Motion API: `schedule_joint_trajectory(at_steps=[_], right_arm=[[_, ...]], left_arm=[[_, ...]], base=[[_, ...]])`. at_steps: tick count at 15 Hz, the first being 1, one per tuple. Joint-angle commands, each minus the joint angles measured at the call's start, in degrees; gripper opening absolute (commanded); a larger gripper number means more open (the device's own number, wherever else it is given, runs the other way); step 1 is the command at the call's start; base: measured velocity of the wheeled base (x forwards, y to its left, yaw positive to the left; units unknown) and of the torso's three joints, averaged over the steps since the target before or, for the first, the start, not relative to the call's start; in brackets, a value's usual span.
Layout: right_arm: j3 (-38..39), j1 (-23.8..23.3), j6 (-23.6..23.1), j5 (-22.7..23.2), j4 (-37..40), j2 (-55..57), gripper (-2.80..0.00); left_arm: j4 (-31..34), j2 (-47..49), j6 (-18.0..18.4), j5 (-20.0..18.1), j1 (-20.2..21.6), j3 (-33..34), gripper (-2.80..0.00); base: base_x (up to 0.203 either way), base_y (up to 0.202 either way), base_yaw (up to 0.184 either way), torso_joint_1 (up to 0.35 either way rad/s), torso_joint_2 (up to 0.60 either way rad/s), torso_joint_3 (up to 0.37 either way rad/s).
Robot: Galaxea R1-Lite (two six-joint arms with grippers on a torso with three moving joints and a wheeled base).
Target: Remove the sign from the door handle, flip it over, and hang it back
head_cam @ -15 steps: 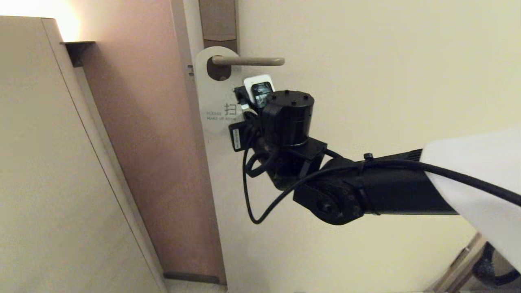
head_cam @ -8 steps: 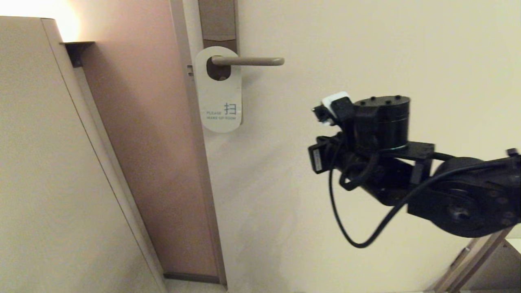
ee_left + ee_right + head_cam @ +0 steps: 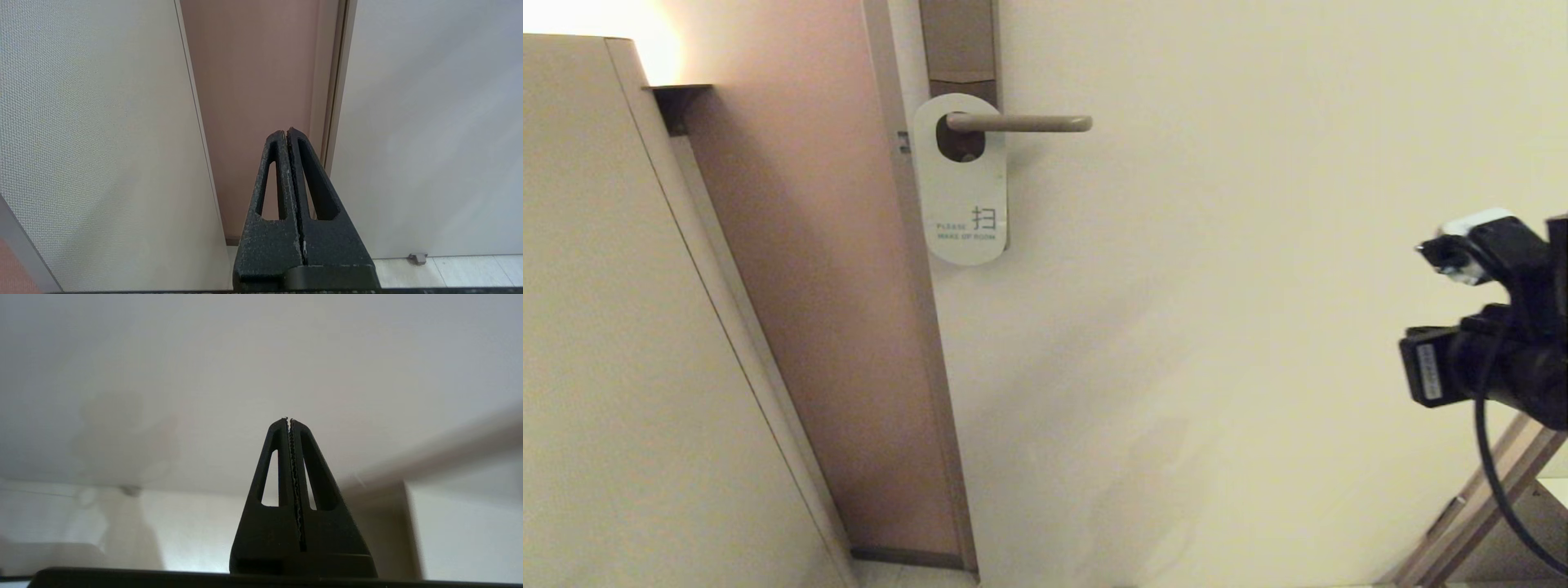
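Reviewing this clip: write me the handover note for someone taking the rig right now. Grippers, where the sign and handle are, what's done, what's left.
Right gripper: shut, empty, off at the right edge of the head view, well clear of the door.
Left gripper: shut, empty, out of the head view, pointing at the gap beside the door frame.
The sign: hangs from the door handle by its oval hole, white side out, blue text showing, close to straight.
Done: judging by the white face, the sign looks flipped and rehung; nothing is held.
Left: probably nothing but parking the right arm; confirm the sign sits securely.
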Motion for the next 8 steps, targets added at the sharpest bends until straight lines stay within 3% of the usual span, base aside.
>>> schedule_joint_trajectory(at_steps=[1, 5, 8], right_arm=[[4.54, -4.55, -0.01, -0.11, 2.35, -12.4, -2.8], [17.15, -10.6, -1.08, 2.63, 3.27, -31.66, -2.8], [32.77, -14.16, -3.24, 5.79, -3.12, -44.79, -2.8]], left_arm=[[-0.02, 0.01, 0.0, 0.0, -0.03, 0.0, -2.8], [-0.02, 0.01, 0.0, 0.0, -0.01, 0.0, -2.8], [-0.02, 0.01, 0.0, 0.0, 0.01, 0.0, -2.8]], base=[[0.0, 0.0, 0.0, 0.0, 0.0, 0.0], [0.0, 0.0, 0.0, 0.0, 0.0, 0.0], [0.0, 0.0, 0.0, 0.0, 0.0, 0.0]])
